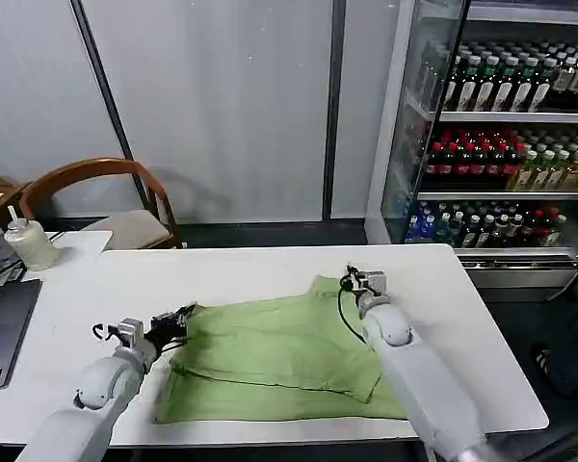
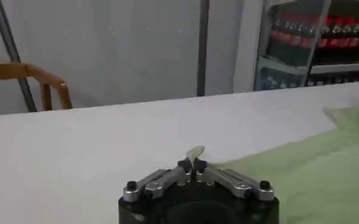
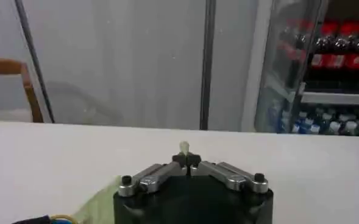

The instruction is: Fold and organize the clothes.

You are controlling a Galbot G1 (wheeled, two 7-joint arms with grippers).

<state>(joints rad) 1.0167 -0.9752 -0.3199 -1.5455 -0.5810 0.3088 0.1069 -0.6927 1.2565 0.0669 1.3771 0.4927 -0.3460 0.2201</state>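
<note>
Cotton T-shirt (image 1: 279, 361), lime-green and plain on the side showing, is lying partly folded on the smooth white surface (image 1: 462, 318), creased into soft ridges with one upper layer overlapping a wider lower one. Left gripper (image 1: 180, 323) is sitting at the shirt's left edge, its metal fingers (image 2: 185, 165) pressing together on a thin tab of the fabric. Right gripper (image 1: 358, 281) is sitting at the shirt's far right corner, its fingers (image 3: 180, 159) likewise pinching together on a small peak of cloth. A curved wooden chair (image 1: 106, 197) is standing behind the surface, and a glass-fronted cooler (image 1: 501, 125) of bottles is standing at the right.
</note>
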